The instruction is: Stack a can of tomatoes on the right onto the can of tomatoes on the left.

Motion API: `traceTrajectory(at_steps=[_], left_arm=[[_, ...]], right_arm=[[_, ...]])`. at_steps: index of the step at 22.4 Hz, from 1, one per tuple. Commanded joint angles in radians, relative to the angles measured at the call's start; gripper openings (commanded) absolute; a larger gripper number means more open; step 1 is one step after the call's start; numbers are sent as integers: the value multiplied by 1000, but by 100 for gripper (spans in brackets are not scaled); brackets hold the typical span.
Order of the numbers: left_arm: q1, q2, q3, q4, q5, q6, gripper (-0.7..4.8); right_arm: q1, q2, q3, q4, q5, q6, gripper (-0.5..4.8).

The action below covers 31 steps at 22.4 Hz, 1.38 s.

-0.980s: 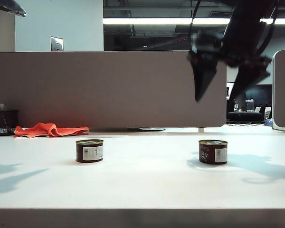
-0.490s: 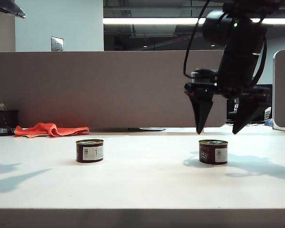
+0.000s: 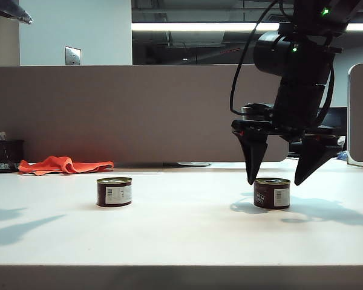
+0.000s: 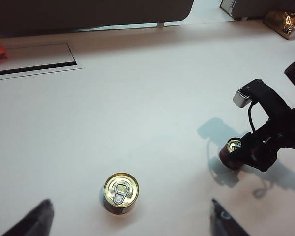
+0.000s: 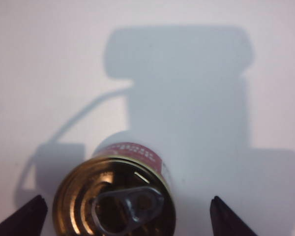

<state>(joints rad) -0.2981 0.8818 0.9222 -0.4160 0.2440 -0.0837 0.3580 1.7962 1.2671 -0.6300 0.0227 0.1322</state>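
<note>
Brown-labelled, the right can (image 3: 271, 193) stood toward the bench's (image 3: 181, 235) right side; my right pincer (image 3: 279, 180) hung spread wide, tips flanking its rim, not touching. My left pincer (image 4: 130, 219) gaped above the left can (image 3: 114, 191). An orange cloth (image 3: 63, 164) lay at the far-left edge.

Two dark brown cans with white label patches and gold ribbed lids, the left can (image 3: 114, 191) and the right can (image 3: 271, 193), sit on a plain white table (image 3: 181, 235), black right hand (image 3: 278, 179) above, black left hand (image 4: 130, 223), orange cloth (image 3: 63, 164) middle left.
</note>
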Motion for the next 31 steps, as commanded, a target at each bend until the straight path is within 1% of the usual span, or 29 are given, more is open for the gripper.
traceTrajectory(at_steps=[1, 4, 6, 8, 9, 12, 16, 18, 28, 31], left_arm=[[-1, -2, 4, 5, 7, -2, 403], [-1, -2, 4, 5, 7, -2, 403], [-1, -2, 4, 5, 7, -2, 403], [-1, -2, 4, 5, 7, -2, 403], [-1, -2, 4, 5, 7, -2, 403], [-1, -2, 4, 5, 7, -2, 403], [-1, -2, 4, -3, 7, -2, 403], [-1, -2, 4, -13, 7, -2, 403], [-1, -2, 4, -16, 6, 2, 403], [-1, -2, 4, -16, 5, 2, 403]], right_arm=[[2, -5, 5, -3, -3, 4, 469], [2, -5, 5, -4, -3, 4, 427], [2, -5, 5, -12, -3, 3, 419], [2, -5, 5, -18, -3, 4, 382], [2, -5, 5, -22, -3, 4, 372], [2, -5, 5, -25, -3, 4, 371], [2, -5, 5, -28, -3, 3, 353], [2, -5, 5, -29, -3, 3, 332], [2, -5, 5, -15, -3, 3, 327], [2, -5, 5, 2, -3, 3, 334]])
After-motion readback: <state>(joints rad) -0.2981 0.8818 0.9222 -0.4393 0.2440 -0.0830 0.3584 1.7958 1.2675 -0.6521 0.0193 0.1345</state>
